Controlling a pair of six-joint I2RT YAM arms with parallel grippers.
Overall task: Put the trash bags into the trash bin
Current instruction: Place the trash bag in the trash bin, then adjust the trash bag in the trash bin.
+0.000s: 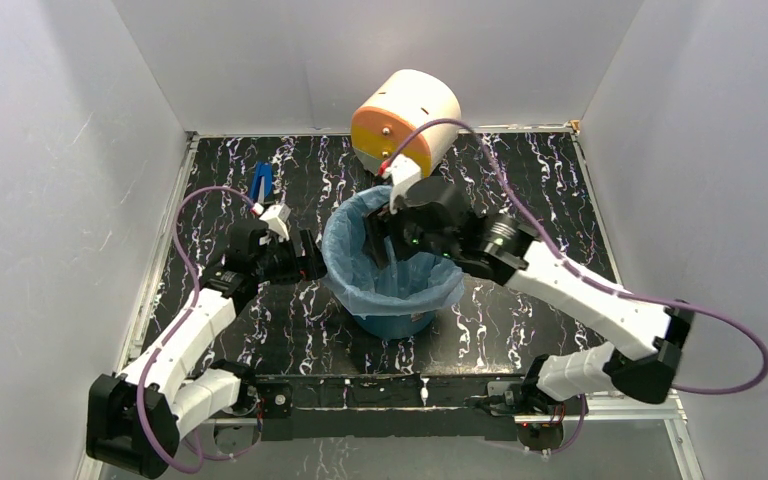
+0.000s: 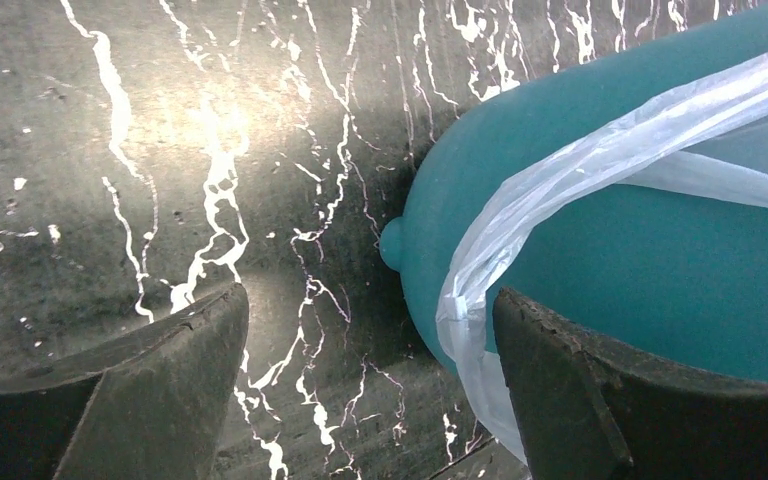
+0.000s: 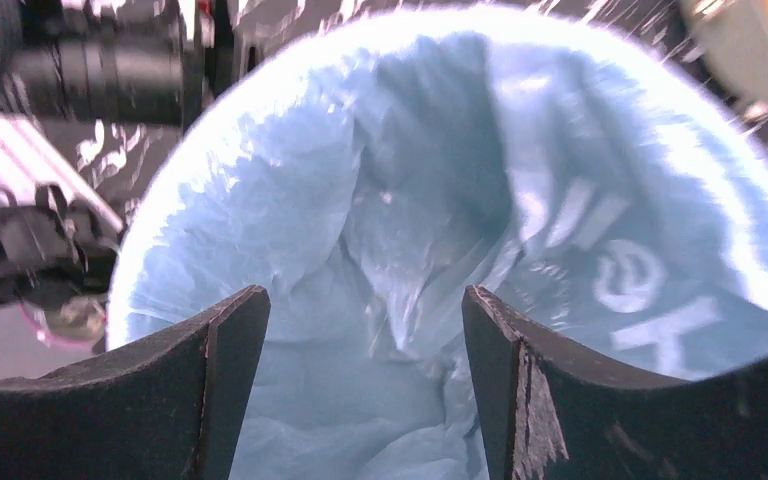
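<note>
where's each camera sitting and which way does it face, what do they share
Top external: above and behind, looking down at the table; both arms whole, left gripper beside the trash bin, right gripper over it.
Left wrist: low beside the bin, facing its teal wall; own fingers at bottom.
Right wrist: above the bin, looking into the trash bag; own fingers, left arm upper left.
Shared: the bag shows in all three.

The left end effector (image 2: pixel 370 395) gapes beside the bin (image 2: pixel 660 270) — the bag (image 2: pixel 550 185) draped over its rim — above the marbled surface (image 2: pixel 110 150).
</note>
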